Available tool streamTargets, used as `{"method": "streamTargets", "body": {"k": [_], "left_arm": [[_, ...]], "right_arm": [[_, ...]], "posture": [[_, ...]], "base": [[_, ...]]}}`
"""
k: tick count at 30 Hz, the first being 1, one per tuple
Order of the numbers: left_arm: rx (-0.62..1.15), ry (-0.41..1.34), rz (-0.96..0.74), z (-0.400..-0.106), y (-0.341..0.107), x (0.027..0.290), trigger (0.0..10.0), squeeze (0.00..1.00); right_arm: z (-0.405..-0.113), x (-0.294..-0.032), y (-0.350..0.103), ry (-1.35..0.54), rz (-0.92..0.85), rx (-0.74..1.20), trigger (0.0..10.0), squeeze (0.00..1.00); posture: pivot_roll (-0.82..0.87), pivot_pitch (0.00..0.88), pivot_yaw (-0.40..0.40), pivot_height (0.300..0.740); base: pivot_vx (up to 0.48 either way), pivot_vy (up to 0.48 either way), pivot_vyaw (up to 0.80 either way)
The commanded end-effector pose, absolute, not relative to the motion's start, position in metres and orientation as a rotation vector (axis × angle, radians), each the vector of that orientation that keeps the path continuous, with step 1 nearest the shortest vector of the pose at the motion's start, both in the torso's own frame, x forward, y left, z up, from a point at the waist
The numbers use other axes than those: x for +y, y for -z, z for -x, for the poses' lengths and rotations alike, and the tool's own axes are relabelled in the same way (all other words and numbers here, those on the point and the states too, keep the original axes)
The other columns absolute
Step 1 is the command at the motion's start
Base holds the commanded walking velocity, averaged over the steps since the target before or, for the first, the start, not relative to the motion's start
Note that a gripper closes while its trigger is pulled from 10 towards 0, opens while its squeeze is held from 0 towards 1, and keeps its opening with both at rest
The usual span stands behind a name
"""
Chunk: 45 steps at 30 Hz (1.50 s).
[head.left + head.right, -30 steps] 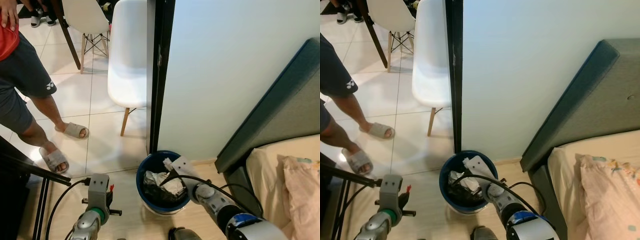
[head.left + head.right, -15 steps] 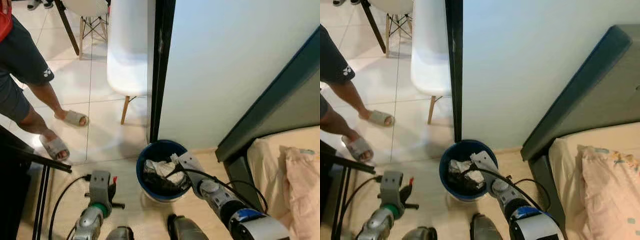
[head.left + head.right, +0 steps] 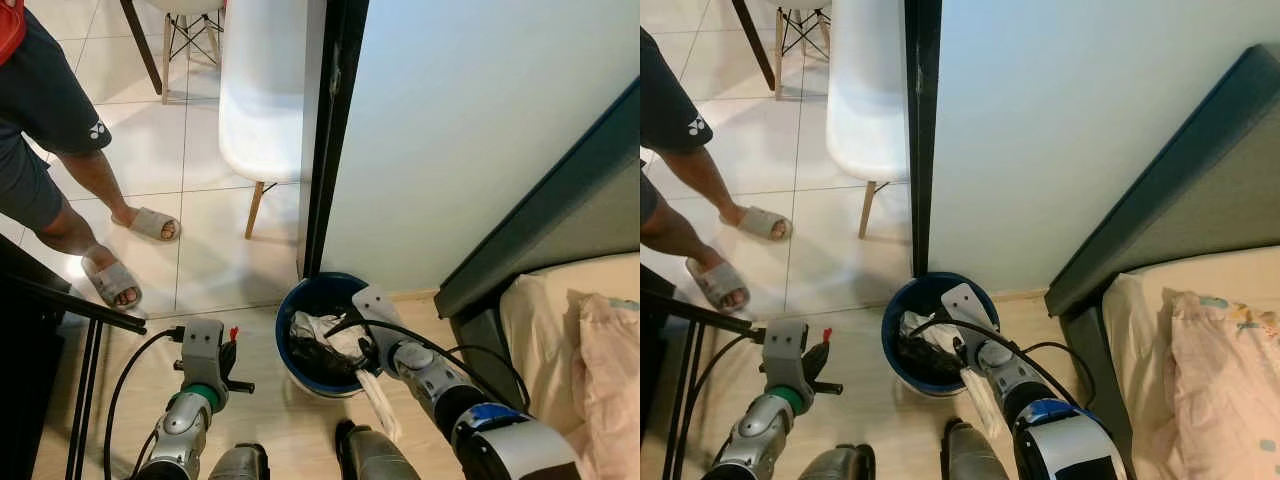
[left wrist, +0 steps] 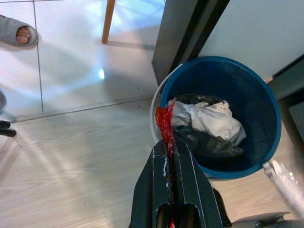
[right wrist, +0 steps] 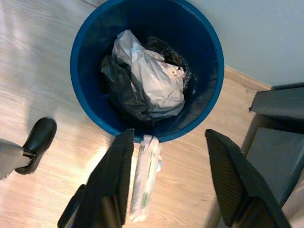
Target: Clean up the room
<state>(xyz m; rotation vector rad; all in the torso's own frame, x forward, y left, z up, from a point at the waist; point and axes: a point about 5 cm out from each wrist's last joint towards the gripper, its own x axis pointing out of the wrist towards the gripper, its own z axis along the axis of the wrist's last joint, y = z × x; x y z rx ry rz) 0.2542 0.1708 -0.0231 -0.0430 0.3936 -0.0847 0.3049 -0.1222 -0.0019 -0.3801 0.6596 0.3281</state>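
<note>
A small white brand logo sits on the leg of the person's dark shorts, too small to read as letters; the white bag in the blue bin carries a printed label, its text illegible

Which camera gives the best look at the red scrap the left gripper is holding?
The left wrist view: the red scrap stands clear between the shut fingers, beside the blue bin. In both eye views it's just a small red speck by the left gripper.
</note>
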Motion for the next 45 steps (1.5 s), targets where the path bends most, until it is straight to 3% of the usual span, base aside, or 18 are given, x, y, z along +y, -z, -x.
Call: {"method": "streamTargets", "body": {"k": [1,3,4,5,6,14,20,29,45], "left_arm": [[0.422,0.084,0.056,-0.247,0.029,0.171,10.0,0.0],[0.421,0.087,0.06,-0.248,0.029,0.171,10.0,0.0],[0.41,0.104,0.073,-0.25,0.027,0.169,10.0,0.0],[0.407,0.108,0.076,-0.251,0.026,0.168,10.0,0.0],[0.406,0.116,0.087,-0.252,0.025,0.167,10.0,0.0],[0.4,0.288,0.07,-0.262,0.019,0.142,10.0,0.0],[0.418,0.274,0.066,-0.261,0.021,0.141,10.0,0.0],[0.44,0.245,0.031,-0.26,0.024,0.141,10.0,0.0],[0.562,0.174,-0.214,-0.26,0.033,0.126,10.0,0.0]], "right_arm": [[-0.298,-0.128,0.009,-0.309,0.369,0.685,10.0,1.0],[-0.298,-0.129,0.009,-0.308,0.355,0.684,10.0,1.0],[-0.294,-0.133,0.013,-0.295,0.346,0.7,10.0,0.64],[-0.293,-0.134,0.014,-0.291,0.346,0.705,10.0,0.64],[-0.292,-0.135,0.015,-0.291,0.346,0.708,10.0,0.0],[-0.272,-0.166,0.031,-0.174,0.279,0.784,10.0,0.0],[-0.249,-0.177,0.048,-0.16,0.302,0.86,10.0,0.0],[-0.232,-0.18,0.059,-0.162,0.309,0.908,10.0,0.0],[-0.226,-0.179,0.063,-0.194,0.356,0.933,10.0,0.0]], "posture": [[0.06,0.183,0.02,0.74],[0.06,0.174,0.018,0.74],[0.05,0.169,0.018,0.74],[0.05,0.169,0.018,0.74],[0.04,0.158,0.019,0.74],[0.0,0.131,0.029,0.74],[-0.01,0.111,0.028,0.74],[-0.02,0.107,0.039,0.74],[-0.04,0.117,0.046,0.74]], "base": [[0.0,0.0,0.0],[0.0,0.0,0.0],[0.0,0.0,0.0],[0.0,0.0,0.0],[0.0,0.0,-0.69],[0.0,0.0,-0.69],[0.0,0.0,-0.69],[0.0,0.0,-0.67],[0.0,0.0,-0.52]]}}
